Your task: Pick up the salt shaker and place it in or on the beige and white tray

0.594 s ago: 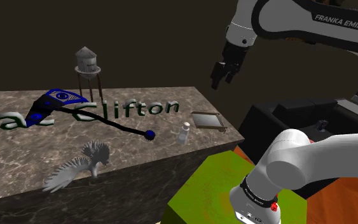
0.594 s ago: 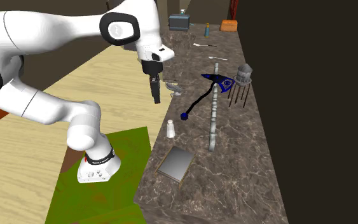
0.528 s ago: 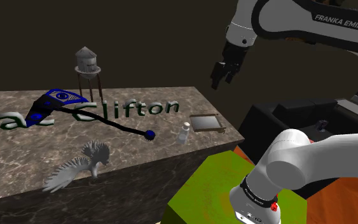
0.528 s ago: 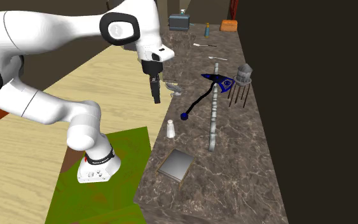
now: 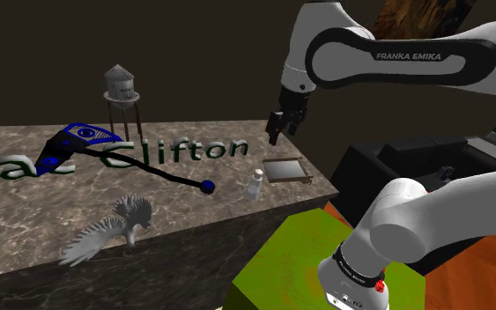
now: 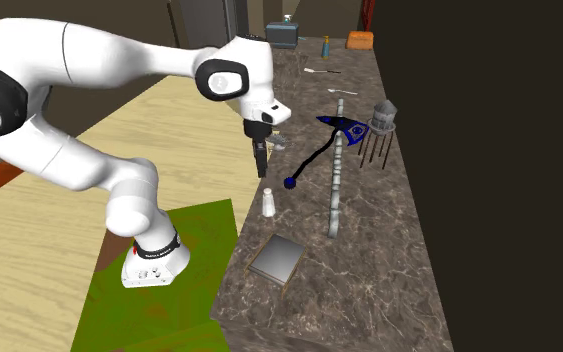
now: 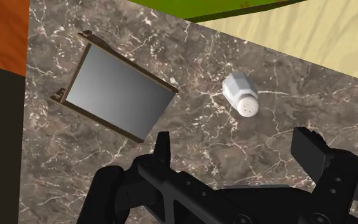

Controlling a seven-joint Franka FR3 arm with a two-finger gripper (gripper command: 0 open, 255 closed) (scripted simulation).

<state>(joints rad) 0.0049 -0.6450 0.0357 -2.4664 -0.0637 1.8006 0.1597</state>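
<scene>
Two fingers [image 7: 163, 145] of gripper [image 7: 234, 140] spread wide, released, hovering above marble counter [image 7: 63, 159]. White salt shaker [image 7: 241, 95] upright on counter near its edge, below gripper, near grey brown-rimmed tray [image 7: 117, 93], not touching it.

One shaker [image 5: 255, 183], one tray [image 5: 287, 167], one bird figure [image 5: 118, 225], one water tower [image 5: 121, 86], one blue tool [image 5: 83, 136], one lettering [image 5: 224, 150].

Dark marble counter [image 6: 389, 250], pale wood floor [image 6: 29, 260], green mat [image 6: 204, 225], dark wall [image 6: 499, 150]
</scene>
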